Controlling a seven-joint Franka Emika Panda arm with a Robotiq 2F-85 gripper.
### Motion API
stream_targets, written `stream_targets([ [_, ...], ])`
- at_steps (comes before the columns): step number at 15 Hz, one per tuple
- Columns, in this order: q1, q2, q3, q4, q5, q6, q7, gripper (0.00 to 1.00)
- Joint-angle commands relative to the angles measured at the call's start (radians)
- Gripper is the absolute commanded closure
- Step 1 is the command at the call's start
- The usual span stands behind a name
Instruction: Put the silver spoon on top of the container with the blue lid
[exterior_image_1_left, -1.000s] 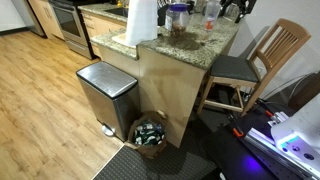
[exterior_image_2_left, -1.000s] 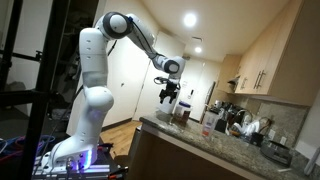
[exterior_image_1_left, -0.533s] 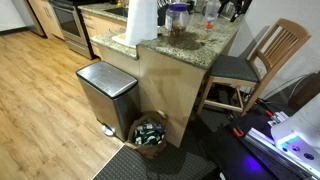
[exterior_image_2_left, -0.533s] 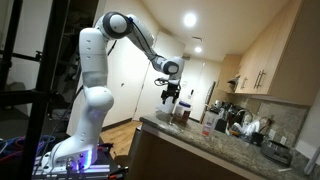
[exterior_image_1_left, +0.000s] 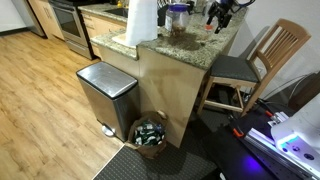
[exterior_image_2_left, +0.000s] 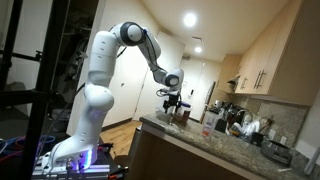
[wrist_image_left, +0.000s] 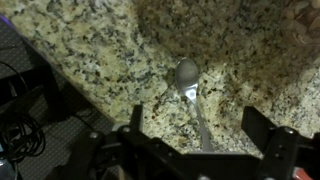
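Observation:
The silver spoon (wrist_image_left: 188, 88) lies on the speckled granite counter (wrist_image_left: 100, 50), bowl away from me and handle running in between my fingers. My gripper (wrist_image_left: 195, 128) is open and empty, hovering just above the spoon with one finger on each side of the handle. In an exterior view the gripper (exterior_image_1_left: 218, 13) hangs over the far end of the counter, to the right of the clear container with the dark blue lid (exterior_image_1_left: 178, 14). My gripper also shows above the counter in an exterior view (exterior_image_2_left: 172, 102).
A white paper towel roll (exterior_image_1_left: 142, 22) stands at the counter's near corner. A steel trash can (exterior_image_1_left: 105, 94) and a paper bag of bottles (exterior_image_1_left: 150, 132) sit on the floor. A wooden chair (exterior_image_1_left: 268, 55) stands beside the counter. Appliances (exterior_image_2_left: 235, 118) crowd the counter's back.
The arm has swung down and forward. My gripper has dropped from well above the counter to just over the spoon and has come into view beside the container.

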Motion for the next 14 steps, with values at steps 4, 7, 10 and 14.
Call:
stream_targets([
  [4, 0.033, 0.086, -0.032, 0.062, -0.013, -0.022, 0.018, 0.0],
  [7, 0.035, 0.122, -0.039, 0.092, -0.095, -0.068, 0.059, 0.0],
  [10, 0.043, 0.17, -0.048, 0.11, -0.143, -0.067, 0.02, 0.0],
  [14, 0.059, 0.224, -0.056, 0.122, -0.13, -0.031, -0.019, 0.0],
])
